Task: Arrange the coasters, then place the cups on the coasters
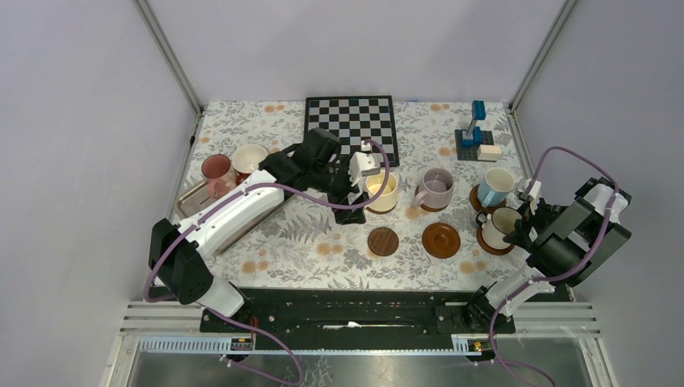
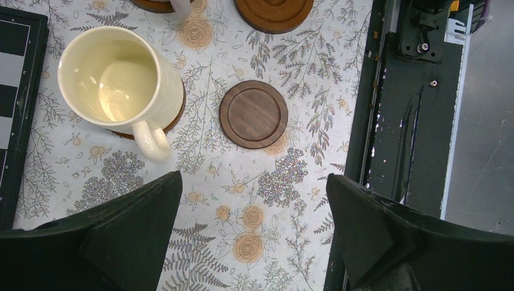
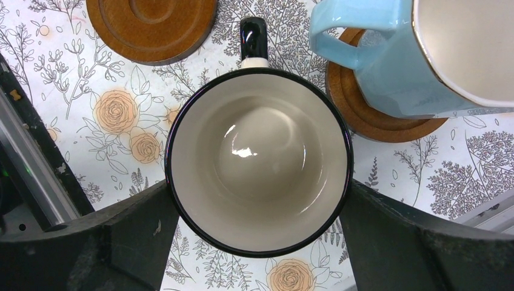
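My right gripper (image 3: 257,194) is open, its fingers (image 3: 121,236) flanking the white dark-rimmed cup (image 3: 257,157), which stands on a coaster (image 1: 494,242). The light blue cup (image 1: 495,185) and lilac cup (image 1: 435,189) each stand on coasters too. My left gripper (image 2: 254,200) hangs open and holds nothing, just near of the cream-yellow cup (image 2: 115,82), which sits on a coaster (image 2: 177,116). A small dark coaster (image 1: 383,241) and a brown coaster (image 1: 441,239) lie bare. The pink cup (image 1: 216,173) and the dark red cup (image 1: 248,159) stand at the left.
A metal tray (image 1: 192,203) lies at the left edge beside the pink cup. A chessboard (image 1: 352,125) lies at the back middle and a blue block model (image 1: 474,137) at the back right. The black base rail (image 1: 355,310) runs along the near edge.
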`<state>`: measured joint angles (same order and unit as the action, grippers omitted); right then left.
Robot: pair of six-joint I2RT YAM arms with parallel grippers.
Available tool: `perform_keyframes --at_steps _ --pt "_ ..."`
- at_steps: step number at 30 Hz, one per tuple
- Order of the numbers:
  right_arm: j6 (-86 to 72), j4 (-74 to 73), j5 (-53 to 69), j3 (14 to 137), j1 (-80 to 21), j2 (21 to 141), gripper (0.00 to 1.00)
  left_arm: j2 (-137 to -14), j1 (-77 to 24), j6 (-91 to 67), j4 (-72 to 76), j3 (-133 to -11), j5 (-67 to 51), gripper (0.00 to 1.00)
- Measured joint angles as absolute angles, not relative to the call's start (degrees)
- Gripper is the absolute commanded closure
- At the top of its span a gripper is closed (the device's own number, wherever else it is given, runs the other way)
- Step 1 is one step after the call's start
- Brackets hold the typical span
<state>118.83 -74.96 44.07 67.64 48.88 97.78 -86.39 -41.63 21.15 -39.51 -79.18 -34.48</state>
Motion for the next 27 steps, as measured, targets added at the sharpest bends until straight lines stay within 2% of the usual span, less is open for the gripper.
perform_keyframes --at_steps 15,22,27 --pt "118.9 -76.1 43.0 67.9 49.0 97.1 0.0 -88.2 -41.7 21.1 -39.9 -80.9 -34.5 0.01" --pt "118.9 -75.4 43.0 67.3 49.2 96.1 0.0 -94.0 -44.5 20.4 -38.2 -87.0 -34.4 0.01" --pt "118.9 -75.3 43.3 66.9 49.3 95.7 0.0 -101.6 -47.6 16.4 -33.7 -96.2 -34.2 0.01"
